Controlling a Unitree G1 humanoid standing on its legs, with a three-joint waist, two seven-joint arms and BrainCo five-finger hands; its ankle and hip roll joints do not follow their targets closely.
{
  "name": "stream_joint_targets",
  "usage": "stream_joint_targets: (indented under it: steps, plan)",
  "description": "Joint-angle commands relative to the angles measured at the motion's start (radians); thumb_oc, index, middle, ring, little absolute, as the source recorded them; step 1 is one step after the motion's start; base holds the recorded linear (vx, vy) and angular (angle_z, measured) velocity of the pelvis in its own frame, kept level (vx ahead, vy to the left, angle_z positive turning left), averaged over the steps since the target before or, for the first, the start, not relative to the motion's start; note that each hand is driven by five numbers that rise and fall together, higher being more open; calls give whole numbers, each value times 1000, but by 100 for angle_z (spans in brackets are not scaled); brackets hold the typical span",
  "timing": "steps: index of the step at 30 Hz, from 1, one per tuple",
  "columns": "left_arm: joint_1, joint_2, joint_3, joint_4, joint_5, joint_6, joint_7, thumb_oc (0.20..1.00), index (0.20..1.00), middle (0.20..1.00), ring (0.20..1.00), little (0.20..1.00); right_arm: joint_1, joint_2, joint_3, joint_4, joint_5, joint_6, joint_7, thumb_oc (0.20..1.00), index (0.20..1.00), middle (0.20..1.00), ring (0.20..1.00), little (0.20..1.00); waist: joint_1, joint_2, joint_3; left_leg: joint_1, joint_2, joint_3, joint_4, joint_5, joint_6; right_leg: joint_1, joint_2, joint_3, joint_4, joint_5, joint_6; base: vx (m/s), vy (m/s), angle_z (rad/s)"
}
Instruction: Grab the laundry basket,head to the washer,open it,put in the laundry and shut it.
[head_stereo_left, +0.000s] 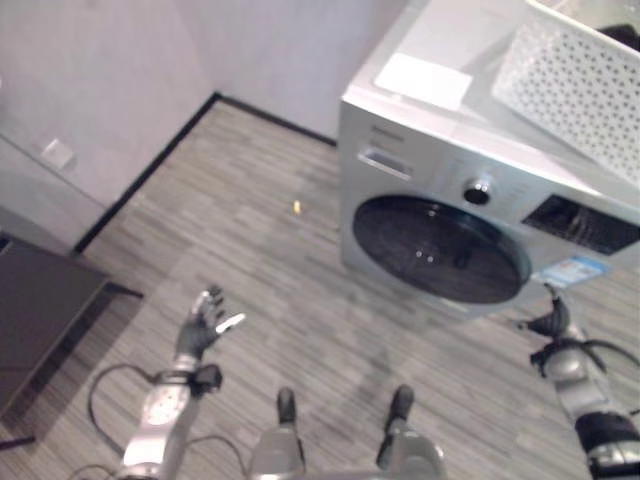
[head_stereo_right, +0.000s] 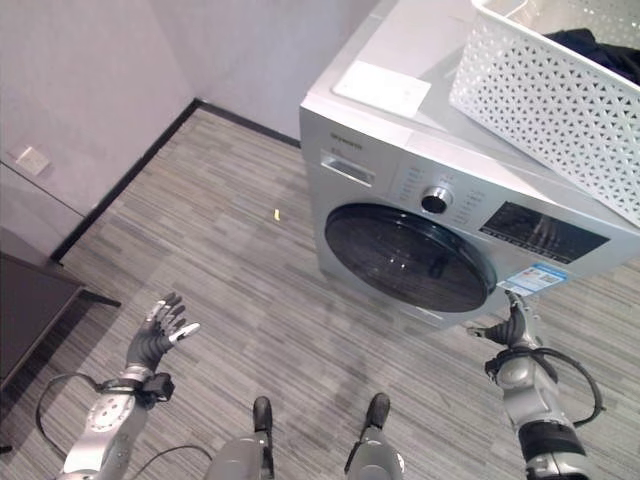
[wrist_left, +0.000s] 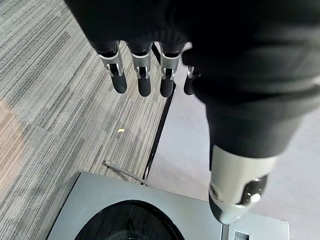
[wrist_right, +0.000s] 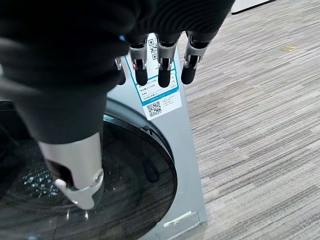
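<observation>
Hovering right hand, fingers relaxed apart, beside washer door; likely stiff, glassy, slippery; gripping at rim edge.

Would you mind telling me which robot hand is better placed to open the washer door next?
Probably the right robot hand: it hangs open close to the washer beside the shut round door. The left robot hand is open over the floor, well away.

The left hand is held out low on the robot's left with its fingers straight and spread, and the right hand is held low on the robot's right with straight, loose fingers, holding nothing.
</observation>
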Motion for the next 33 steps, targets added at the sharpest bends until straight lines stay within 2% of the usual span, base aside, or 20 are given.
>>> stream_joint_targets:
  steps: [1,6,7,8,19,28,33]
  plan:
    - [-40,17,18,-52,-23,-60,0,1000,1000,1000,1000,1000,-100,-77,11,29,25,-15,-56,1000,1000,1000,1000,1000,11,-20,12,29,48,16,15,-67,14,-28,7,42,11,-94,-4,62,-40,-4]
    - [-44,25,14,-59,-34,-67,2,1000,1000,1000,1000,1000,-176,-97,48,69,53,-24,-67,1000,1000,1000,1000,1000,20,-9,21,12,51,16,16,-59,11,-48,9,47,11,-92,-6,-29,-34,-1]
    - [-44,25,15,-63,-37,-68,3,1000,1000,1000,1000,1000,-196,-102,60,83,58,-26,-70,1000,1000,1000,1000,1000,20,-10,29,-1,48,29,20,-39,14,-61,4,34,15,-76,-15,-4,-38,1]
    - [-44,26,14,-63,-40,-69,4,1000,1000,1000,1000,1000,-215,-106,69,102,64,-29,-73,1000,1000,1000,1000,1000,23,-4,24,7,53,17,16,-56,8,-54,13,49,12,-93,-7,-1,-43,3]
    - [-60,35,-12,-71,-57,-82,19,1000,1000,1000,1000,1000,-390,-118,179,220,137,-64,-84,1000,1000,1000,1000,1000,45,9,50,-38,65,7,9,-25,-4,-96,26,51,15,-95,-13,-1,-44,2]
    - [-73,32,-48,-73,-74,-92,30,1000,1000,1000,1000,1000,-467,-9,286,333,184,-93,-69,1000,1000,1000,1000,1000,72,27,69,-74,67,-5,10,-10,-9,-125,30,54,15,-94,-17,-2,-22,0]
    - [-92,24,-61,-70,-73,-101,37,1000,1000,1000,1000,1000,-507,89,363,406,197,-112,-47,1000,1000,1000,1000,1000,88,47,77,-92,57,-10,-2,4,-10,-148,22,57,14,-88,-14,-11,9,-3]
